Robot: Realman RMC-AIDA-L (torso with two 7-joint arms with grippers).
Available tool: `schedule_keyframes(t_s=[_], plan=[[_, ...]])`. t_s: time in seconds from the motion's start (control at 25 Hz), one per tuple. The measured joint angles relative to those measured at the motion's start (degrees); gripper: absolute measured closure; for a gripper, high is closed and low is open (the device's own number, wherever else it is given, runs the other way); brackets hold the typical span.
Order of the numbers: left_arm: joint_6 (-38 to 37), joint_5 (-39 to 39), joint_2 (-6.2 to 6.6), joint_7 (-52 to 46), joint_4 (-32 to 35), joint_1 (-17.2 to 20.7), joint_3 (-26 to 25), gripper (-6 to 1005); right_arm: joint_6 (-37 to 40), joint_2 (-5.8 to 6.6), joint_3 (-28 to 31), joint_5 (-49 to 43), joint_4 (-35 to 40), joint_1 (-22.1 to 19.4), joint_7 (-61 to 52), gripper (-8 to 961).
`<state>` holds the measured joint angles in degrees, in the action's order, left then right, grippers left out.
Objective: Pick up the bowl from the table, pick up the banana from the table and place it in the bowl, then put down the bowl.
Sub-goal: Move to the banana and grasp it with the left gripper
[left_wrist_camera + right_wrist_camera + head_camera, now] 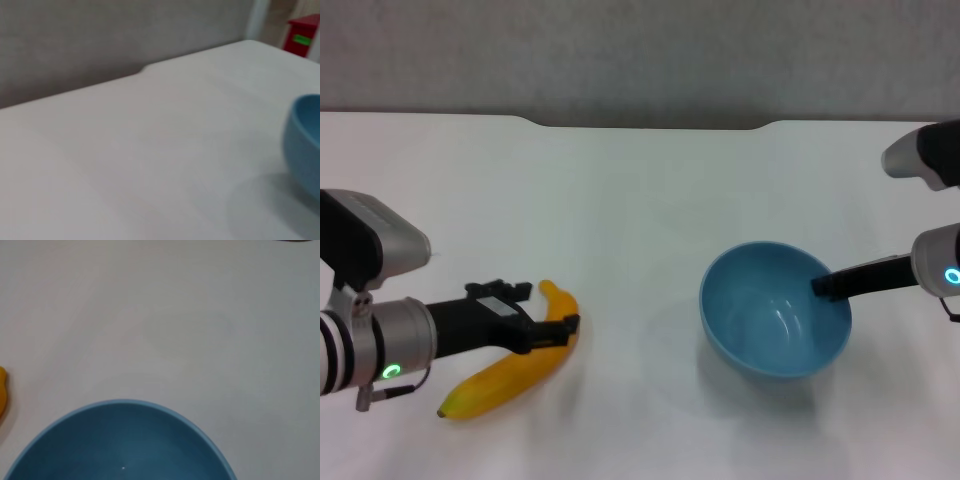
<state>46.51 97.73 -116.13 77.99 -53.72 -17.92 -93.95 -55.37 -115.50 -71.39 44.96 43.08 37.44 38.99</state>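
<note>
The left arm (380, 330) fills the near left corner of the head view, and its left gripper (548, 325) reaches out over the banana (510, 375), the black jaws apart and straddling the fruit's upper end. The white counter (630, 220) spreads under everything, with a shallow notch in its far edge. The bowl (775, 310), light blue and glossy inside, sits to the right of centre, tipped a little with a shadow beneath it; whether it touches the counter is unclear. The right gripper (823, 286) comes in from the right side, jaws clamped on the bowl's right rim, one dark finger lying inside. The banana lies on the counter well apart from the bowl, stem toward the far side. A red object (302, 35) shows beyond the counter in the left wrist view.
</note>
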Motion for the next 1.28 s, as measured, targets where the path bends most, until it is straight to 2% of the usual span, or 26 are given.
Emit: schedule_keyframes(t_s=[0.32,0.52,0.84,1.04,1.28], plan=[[0.45,4.20,-0.10,0.74,-0.01,0.22,0.42,104,-0.44,0.02,-0.43,0.98,2.33,-1.07,-0.03,905],[-3.99,5.72,-0.30,1.25,0.71,0.39,1.85,103,-0.45,0.01,-0.48,1.08,2.48,-1.10,-0.05,904],[-4.39,8.39,-0.38,0.88,3.04,-0.22,3.05,102,-0.54,-0.08,-0.50,1.10,3.31,-1.13,-0.05,901],[-7.75,8.53,-0.42,0.91,3.58,-0.38,5.36,100,-0.73,-0.16,-0.54,1.17,3.33,-0.93,-0.06,900],[-10.10,8.53,-0.49,0.84,5.06,-0.80,6.36,98,-0.80,0.10,-3.19,4.37,3.93,-0.98,-0.05,898]])
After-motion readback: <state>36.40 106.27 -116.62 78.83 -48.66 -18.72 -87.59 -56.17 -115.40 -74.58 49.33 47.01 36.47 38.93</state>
